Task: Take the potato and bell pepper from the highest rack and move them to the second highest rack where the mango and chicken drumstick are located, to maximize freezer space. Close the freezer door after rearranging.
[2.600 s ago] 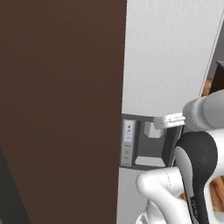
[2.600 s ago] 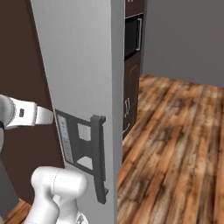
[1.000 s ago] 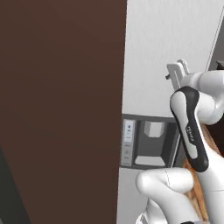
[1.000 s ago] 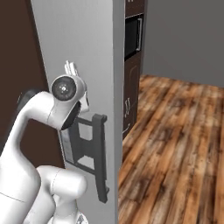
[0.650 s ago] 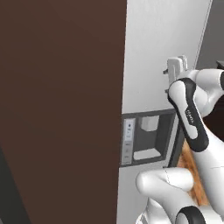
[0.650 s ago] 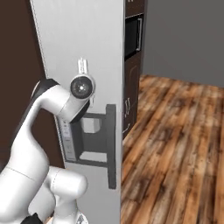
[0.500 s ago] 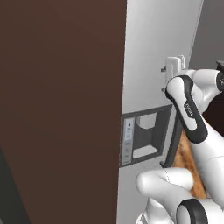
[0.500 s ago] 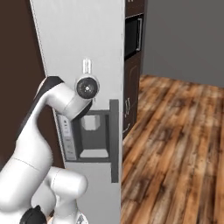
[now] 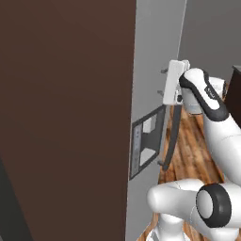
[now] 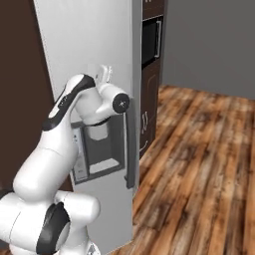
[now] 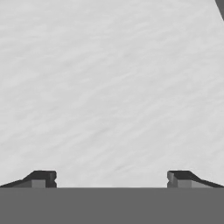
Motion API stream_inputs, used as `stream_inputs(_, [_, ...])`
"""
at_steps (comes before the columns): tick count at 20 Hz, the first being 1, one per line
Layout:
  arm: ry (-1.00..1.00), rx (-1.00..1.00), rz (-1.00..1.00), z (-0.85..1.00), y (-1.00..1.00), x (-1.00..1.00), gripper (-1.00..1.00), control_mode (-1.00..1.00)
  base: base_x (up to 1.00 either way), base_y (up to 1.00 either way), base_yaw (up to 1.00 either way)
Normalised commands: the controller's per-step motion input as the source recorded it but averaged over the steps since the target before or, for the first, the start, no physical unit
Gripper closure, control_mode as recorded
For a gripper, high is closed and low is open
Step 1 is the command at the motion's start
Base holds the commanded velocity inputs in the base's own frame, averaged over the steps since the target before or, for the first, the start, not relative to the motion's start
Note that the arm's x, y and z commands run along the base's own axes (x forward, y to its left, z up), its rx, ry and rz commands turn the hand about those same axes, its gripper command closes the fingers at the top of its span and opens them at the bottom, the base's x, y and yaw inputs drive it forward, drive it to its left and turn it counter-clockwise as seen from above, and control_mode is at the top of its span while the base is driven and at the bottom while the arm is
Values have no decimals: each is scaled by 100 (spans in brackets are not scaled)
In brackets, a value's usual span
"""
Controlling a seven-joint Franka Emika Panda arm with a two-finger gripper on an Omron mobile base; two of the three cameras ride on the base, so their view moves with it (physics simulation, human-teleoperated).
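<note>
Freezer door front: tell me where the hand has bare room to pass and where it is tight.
Bare room: the plain white panel of the freezer door above the dispenser recess, which the open gripper faces. Wide free space lies over the wooden floor beside the door. Crowded: around the grey bar handle and the recess, where the arm sits.

Freezer door stands betw. cabinet panel on its left & wood floor on its right, w/ dispenser panel set in door face, bar handle just right of it, gripper up against door above dispenser.
</note>
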Motion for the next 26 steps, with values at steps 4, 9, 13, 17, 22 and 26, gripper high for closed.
stream_inputs(4, [0,6,27,-11,57,54,-100,-100,0,0,0])
stream_inputs(9, [0,-1,17,-9,75,20,-100,-100,0,0,0])
stream_inputs(13, [0,-9,17,-10,82,0,-100,-100,0,0,0])
stream_inputs(17, [0,-13,19,-12,95,0,-100,-100,0,0,0])
stream_inputs(22, [0,-12,16,-20,87,-17,-100,-100,0,0,0])
stream_inputs(26, [0,-14,9,-23,65,-19,-100,-100,0,0,0])
